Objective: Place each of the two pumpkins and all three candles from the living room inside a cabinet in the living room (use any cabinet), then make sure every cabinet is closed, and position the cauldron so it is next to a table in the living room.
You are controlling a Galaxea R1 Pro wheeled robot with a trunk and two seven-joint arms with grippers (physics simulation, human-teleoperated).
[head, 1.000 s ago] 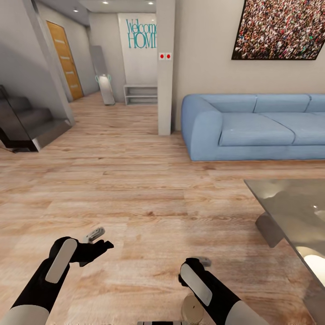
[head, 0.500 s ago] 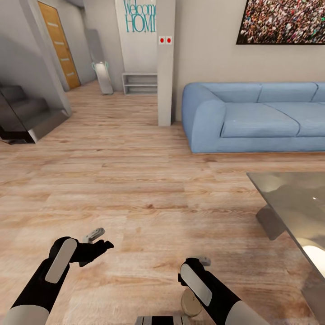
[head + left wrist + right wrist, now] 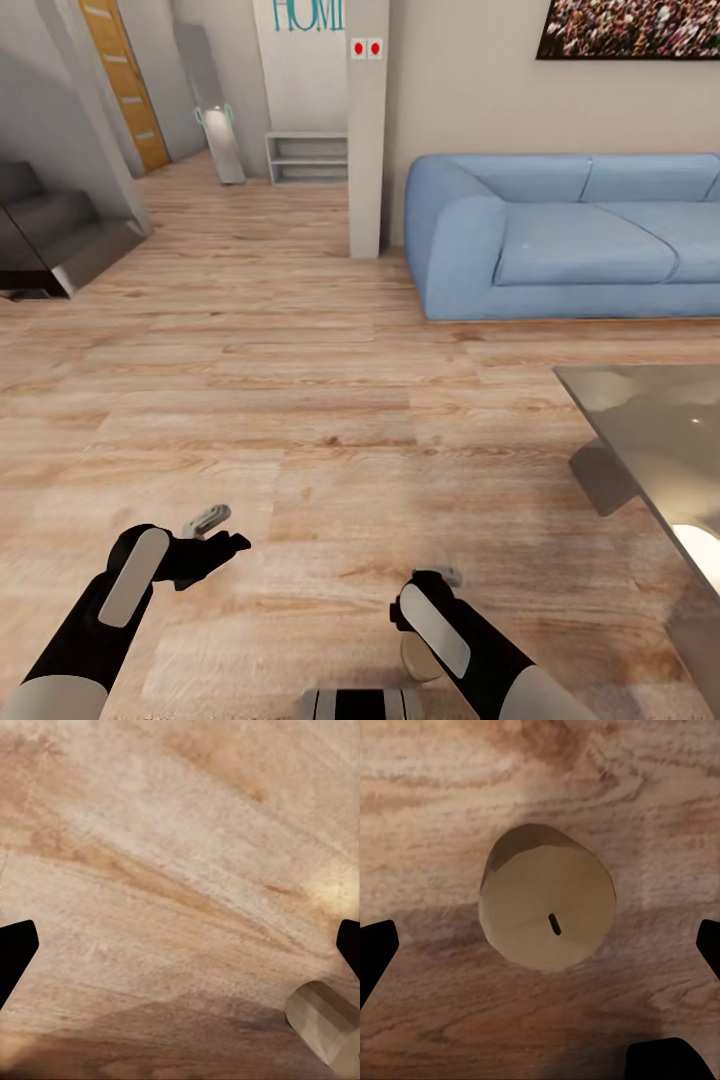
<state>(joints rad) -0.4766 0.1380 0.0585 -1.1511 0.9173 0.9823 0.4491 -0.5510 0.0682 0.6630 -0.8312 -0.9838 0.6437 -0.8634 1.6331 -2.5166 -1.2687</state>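
Note:
A short cream candle (image 3: 420, 655) with a dark wick stands upright on the wood floor, directly under my right gripper (image 3: 436, 588). From above, the candle (image 3: 547, 907) sits between the wide-apart fingertips of the open right gripper (image 3: 540, 952), which does not touch it. My left gripper (image 3: 218, 533) hovers open over bare floor to the left. The left gripper (image 3: 180, 952) is apart from the same candle (image 3: 324, 1024), which lies off to one side of it. The glass-topped table (image 3: 650, 420) stands at the right. The pumpkins, cabinet and cauldron are out of view.
A blue sofa (image 3: 570, 240) lines the far wall behind the table. A grey pillar (image 3: 366, 130) stands left of it. Dark stairs (image 3: 50, 240) rise at the far left. A low shelf (image 3: 305, 158) and a wooden door (image 3: 125, 80) lie down the hall.
The whole view has shifted: sofa, pillar and wall art sit higher in the picture and closer. Both arms hold the same pose, and the candle stays under the right gripper.

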